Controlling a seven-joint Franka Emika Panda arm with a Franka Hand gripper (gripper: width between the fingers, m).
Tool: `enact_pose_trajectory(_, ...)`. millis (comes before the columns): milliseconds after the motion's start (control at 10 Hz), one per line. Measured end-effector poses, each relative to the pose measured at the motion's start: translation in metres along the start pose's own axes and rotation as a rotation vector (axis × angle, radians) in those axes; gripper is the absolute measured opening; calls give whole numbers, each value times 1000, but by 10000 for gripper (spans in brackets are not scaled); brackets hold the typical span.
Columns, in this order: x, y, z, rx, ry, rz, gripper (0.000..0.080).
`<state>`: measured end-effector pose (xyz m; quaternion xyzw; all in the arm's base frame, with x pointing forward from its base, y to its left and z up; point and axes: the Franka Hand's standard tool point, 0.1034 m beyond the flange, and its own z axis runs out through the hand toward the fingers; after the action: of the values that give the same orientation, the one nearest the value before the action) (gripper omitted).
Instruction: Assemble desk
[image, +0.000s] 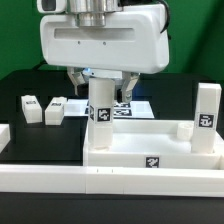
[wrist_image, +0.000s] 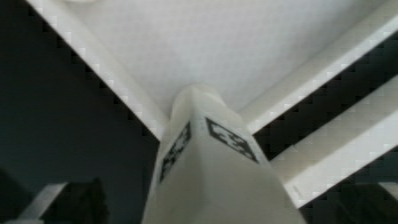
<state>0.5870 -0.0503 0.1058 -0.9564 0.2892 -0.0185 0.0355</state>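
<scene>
The white desk tabletop (image: 150, 146) lies on the black table with its raised rim up. One white leg (image: 100, 106) stands upright in its corner at the exterior view's left, and a second leg (image: 207, 119) stands at the right corner. My gripper (image: 101, 82) hangs over the left leg, open, its fingers on either side of the leg's top with gaps showing. In the wrist view that tagged leg (wrist_image: 214, 150) rises between the jaws from the tabletop's corner (wrist_image: 249, 40). Two loose legs (image: 32, 107) (image: 56, 110) lie to the left.
The marker board (image: 130, 108) lies flat behind the left leg. A long white border rail (image: 110, 186) runs along the front, and another piece (image: 4, 135) sits at the left edge. A green wall stands behind.
</scene>
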Motion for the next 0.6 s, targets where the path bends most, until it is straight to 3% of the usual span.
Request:
enact_pose_trajectory(200, 3, -2, -1, -21, 2, -259, 649)
enact_pose_trajectory(600, 3, -5, -2, -40, 6, -555, 649)
